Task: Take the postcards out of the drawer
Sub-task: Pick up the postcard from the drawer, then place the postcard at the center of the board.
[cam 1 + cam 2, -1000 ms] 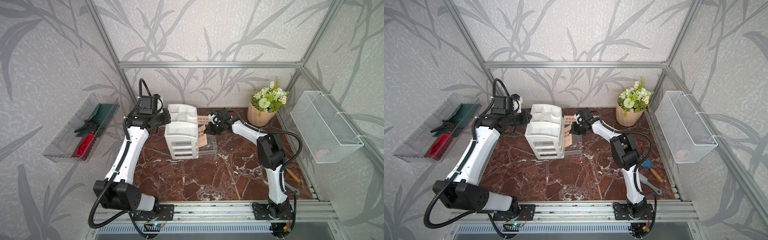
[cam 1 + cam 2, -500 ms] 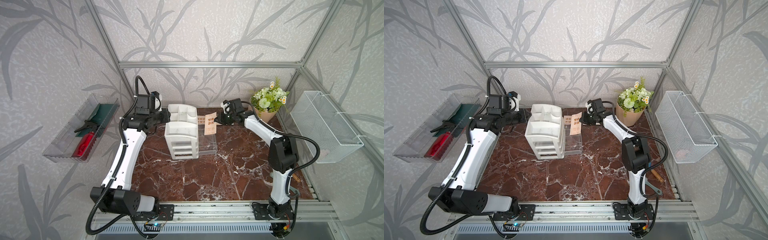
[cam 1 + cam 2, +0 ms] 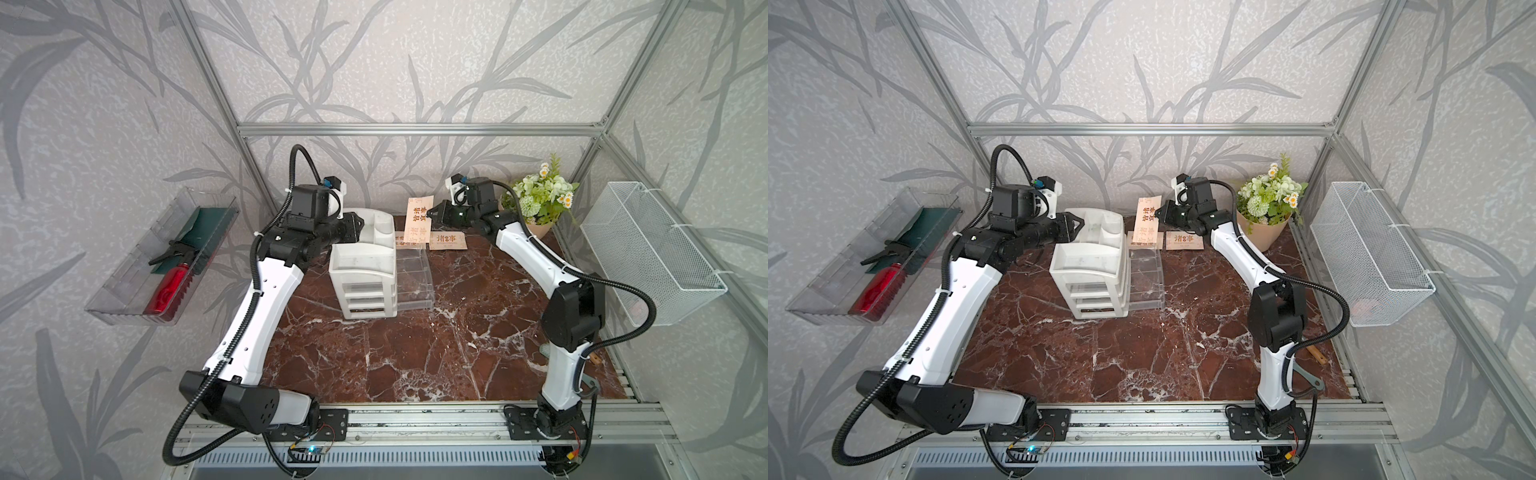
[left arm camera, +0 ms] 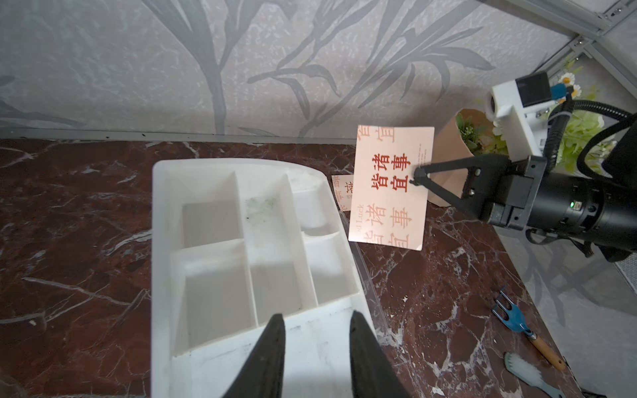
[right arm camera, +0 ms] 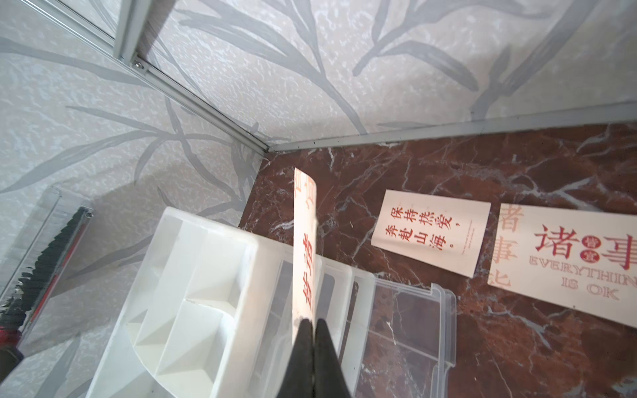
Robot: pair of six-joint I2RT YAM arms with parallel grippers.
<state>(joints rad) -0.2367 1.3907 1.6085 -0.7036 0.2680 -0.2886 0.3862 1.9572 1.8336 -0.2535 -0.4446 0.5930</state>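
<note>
My right gripper point(image 3: 429, 212) is shut on one postcard point(image 3: 417, 219), which it holds upright in the air above the back end of the open clear drawer point(image 3: 412, 275). In the right wrist view the card point(image 5: 304, 248) shows edge-on between the closed fingertips. Two more postcards point(image 5: 431, 234) point(image 5: 565, 262) lie flat on the marble behind the drawer. The drawer itself looks empty. My left gripper point(image 4: 317, 320) stands open over the top rear edge of the white drawer unit point(image 3: 360, 266), with nothing between its fingers.
A flower pot point(image 3: 536, 208) stands at the back right corner. A white wire basket point(image 3: 652, 249) hangs on the right wall and a clear tray point(image 3: 166, 257) with a red bottle on the left wall. A small blue rake point(image 4: 517, 320) and a brush lie at the front right.
My right gripper has risen out of the drawer with the postcard and drawn back toward the rear right. The left arm shifted slightly beside the drawer unit.
</note>
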